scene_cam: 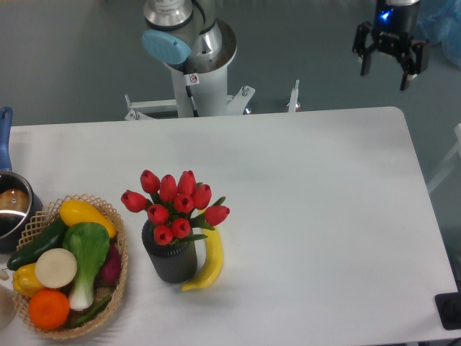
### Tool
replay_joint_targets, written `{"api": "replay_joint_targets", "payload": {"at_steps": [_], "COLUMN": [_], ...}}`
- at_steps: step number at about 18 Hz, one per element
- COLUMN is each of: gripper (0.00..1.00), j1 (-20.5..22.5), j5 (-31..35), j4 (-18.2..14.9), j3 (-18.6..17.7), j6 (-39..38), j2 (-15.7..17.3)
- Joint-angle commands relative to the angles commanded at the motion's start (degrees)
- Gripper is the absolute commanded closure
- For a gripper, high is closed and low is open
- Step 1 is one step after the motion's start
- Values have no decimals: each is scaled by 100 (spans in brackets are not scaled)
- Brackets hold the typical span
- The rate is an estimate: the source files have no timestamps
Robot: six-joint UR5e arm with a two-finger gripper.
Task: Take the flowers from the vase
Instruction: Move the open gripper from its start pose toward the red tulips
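Gripper (384, 68) open, empty, above table's far right corner, well apart from flowers (175, 204). Flowers sit upright in vase (171, 259), front left of table (317, 216), banana (207, 264) touching vase.

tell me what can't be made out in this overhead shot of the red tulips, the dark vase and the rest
- Dark ribbed vase: its mouth and the stems inside are covered by the red tulip bunch.
- Yellow banana: one edge hidden behind the vase.
- Steel pot with blue handle: cut off by the left edge.
- Black two-finger gripper: open, but the arm above it leaves the top edge.
- Woven wicker basket: lowest items buried under the vegetables.
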Motion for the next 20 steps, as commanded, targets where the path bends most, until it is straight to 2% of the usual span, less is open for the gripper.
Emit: {"api": "replay_joint_targets", "payload": {"at_steps": [4, 6, 8, 13, 15, 20], "gripper": [0, 0, 0, 0, 0, 0], "j1": [17, -35, -298, -676, -782, -1160], "j5": [-834, -897, -906, -1282, -1397, -1661], "j4": [-8, -8, -8, 0, 0, 35], "j3": [0, -9, -26, -289, -404, -334], "j6": [-502, -1001, -1494, -2075, -2191, -2191], "j2": [-140, -167, -229, -246, -220, -405]}}
